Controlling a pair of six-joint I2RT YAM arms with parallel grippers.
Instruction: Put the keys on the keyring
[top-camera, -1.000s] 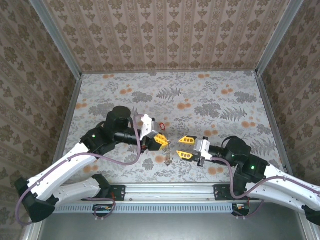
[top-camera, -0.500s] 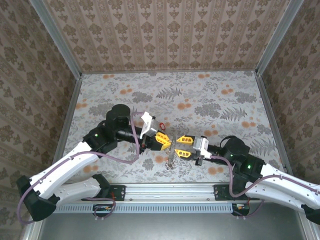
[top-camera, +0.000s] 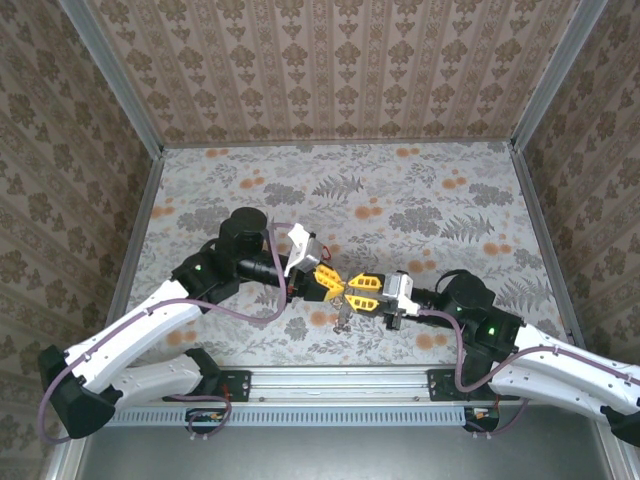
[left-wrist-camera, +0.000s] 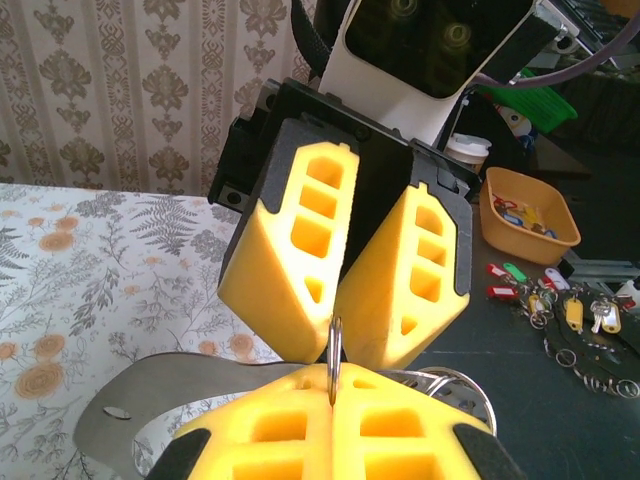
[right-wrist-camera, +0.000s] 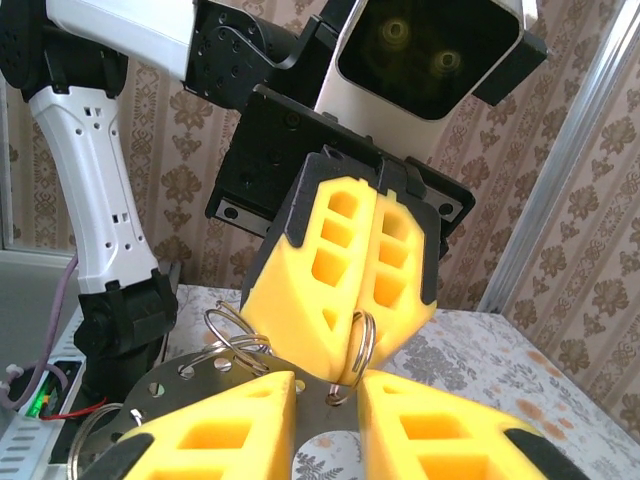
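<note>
While the left hand pinches the keyring edge-on, the right hand, slightly spread, meets it tip to tip.

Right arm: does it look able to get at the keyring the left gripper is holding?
Likely yes. The left gripper is shut on the keyring, which pokes out edge-on past its fingertips. The right gripper faces it tip to tip, jaws slightly apart around it, with nothing between.
</note>
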